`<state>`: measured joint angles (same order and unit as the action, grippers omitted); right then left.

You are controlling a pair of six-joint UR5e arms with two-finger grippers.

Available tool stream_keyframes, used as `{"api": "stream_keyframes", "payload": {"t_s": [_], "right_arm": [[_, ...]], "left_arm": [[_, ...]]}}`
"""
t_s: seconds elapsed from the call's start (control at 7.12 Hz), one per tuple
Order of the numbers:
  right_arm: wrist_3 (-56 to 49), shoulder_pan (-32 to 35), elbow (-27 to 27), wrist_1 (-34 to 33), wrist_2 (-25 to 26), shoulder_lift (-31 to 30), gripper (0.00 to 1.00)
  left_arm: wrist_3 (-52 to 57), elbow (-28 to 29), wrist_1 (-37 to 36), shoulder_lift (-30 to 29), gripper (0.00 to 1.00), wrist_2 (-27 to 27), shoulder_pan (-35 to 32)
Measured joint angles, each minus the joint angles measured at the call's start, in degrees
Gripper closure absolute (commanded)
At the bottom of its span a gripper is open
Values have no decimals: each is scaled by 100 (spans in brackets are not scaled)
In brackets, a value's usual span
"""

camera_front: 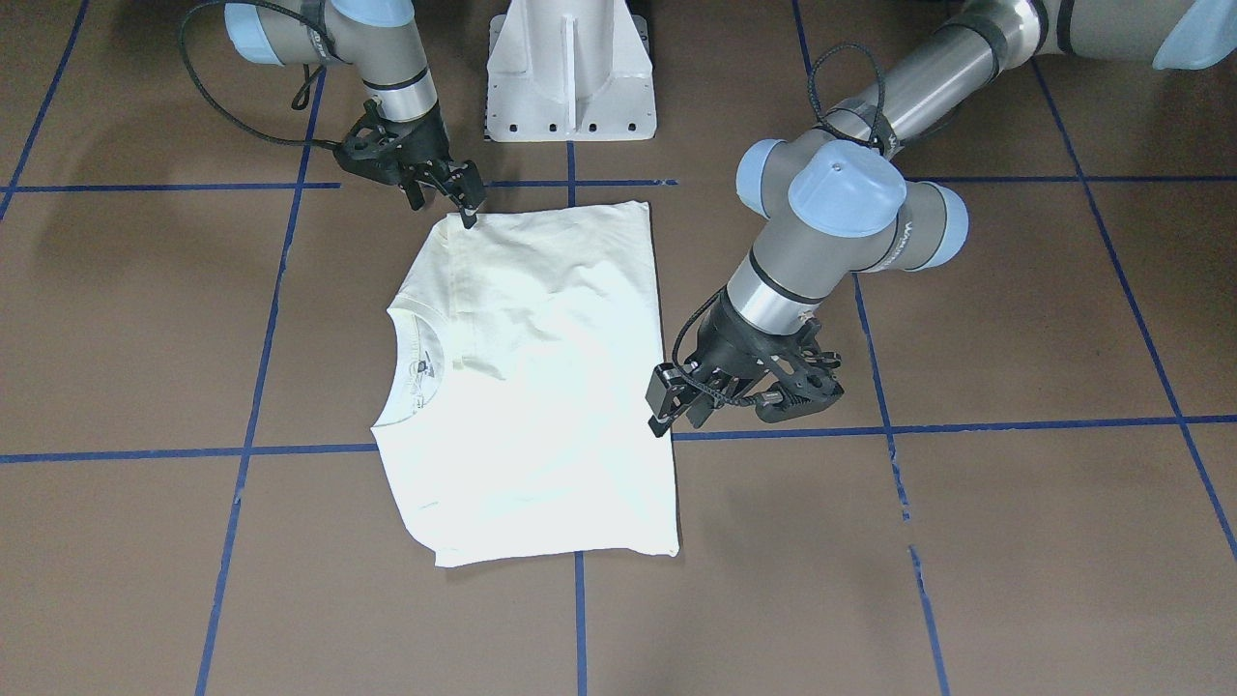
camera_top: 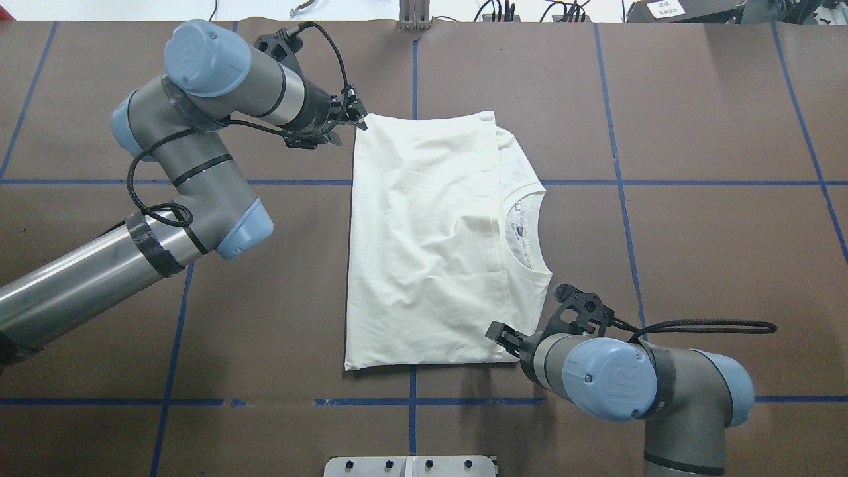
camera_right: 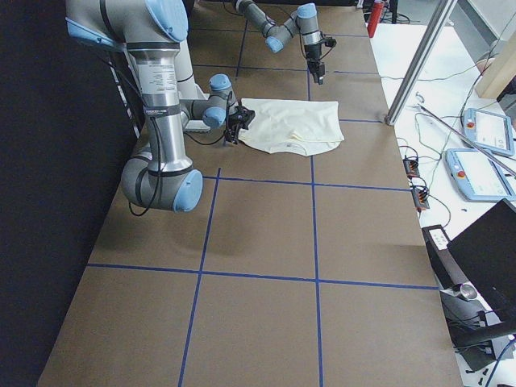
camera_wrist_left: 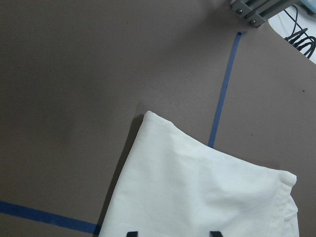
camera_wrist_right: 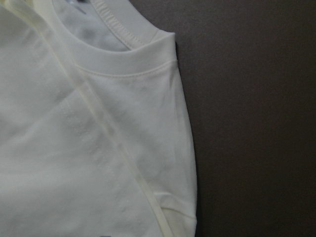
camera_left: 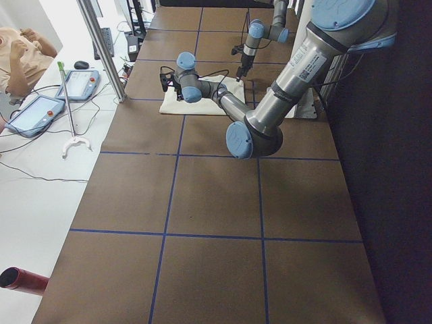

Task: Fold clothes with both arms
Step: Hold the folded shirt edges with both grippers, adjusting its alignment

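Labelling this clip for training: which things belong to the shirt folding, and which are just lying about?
Job: cream T-shirt, left tool, right tool.
Lying about: white pedestal base, blue tape lines, control tablets beside the table, red cylinder.

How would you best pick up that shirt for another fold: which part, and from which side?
Likely by its corners. The shirt lies flat on the table with no raised fold to pinch, so only edges offer a hold. Come in low from outside: the left gripper at the far corner away from the collar, the right gripper at the near corner beside it.
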<state>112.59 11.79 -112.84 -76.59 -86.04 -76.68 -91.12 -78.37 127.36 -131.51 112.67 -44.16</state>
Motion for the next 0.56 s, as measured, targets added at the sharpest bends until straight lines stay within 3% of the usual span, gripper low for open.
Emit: {"api": "stream_keyframes", "payload": {"t_s": [0.14,0.56], "right_arm": [[0,-12,49,-2,35,16,99],[0,-12,131,-4,60,211,100]], "left_arm": [[0,5,0,5,42,0,2],[12,12,14,66,42,-5,3]]}}
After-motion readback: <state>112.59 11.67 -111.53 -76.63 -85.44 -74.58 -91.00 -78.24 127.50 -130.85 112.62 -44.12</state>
